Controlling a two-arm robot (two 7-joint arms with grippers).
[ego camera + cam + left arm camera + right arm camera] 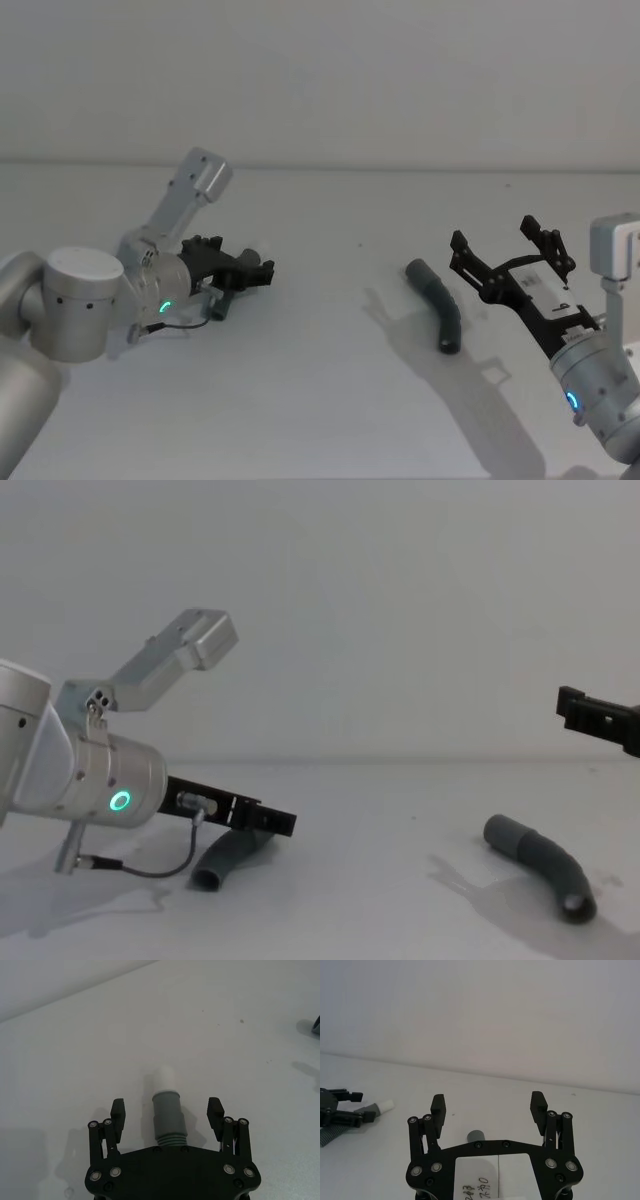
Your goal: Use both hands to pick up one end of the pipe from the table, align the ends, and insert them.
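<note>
**Nothing gripped yet**

On the desk (pixel 320 220), the left gripper (pixel 167 1106) straddles the shorter pipe piece (pixel 167 1117), fingers (pixel 118 1110) wide. The right gripper (pixel 495 245) hovers wide open near the longer piece (pixel 441 310). I'd clamp mid-body, leaving the pale tip (pixel 164 1077) free.

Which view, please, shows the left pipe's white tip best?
The left wrist view: the white tip lies unobstructed between the fingers of the open left gripper. The right wrist view shows it small, far off; in head and chest views the gripper blocks it.
</note>
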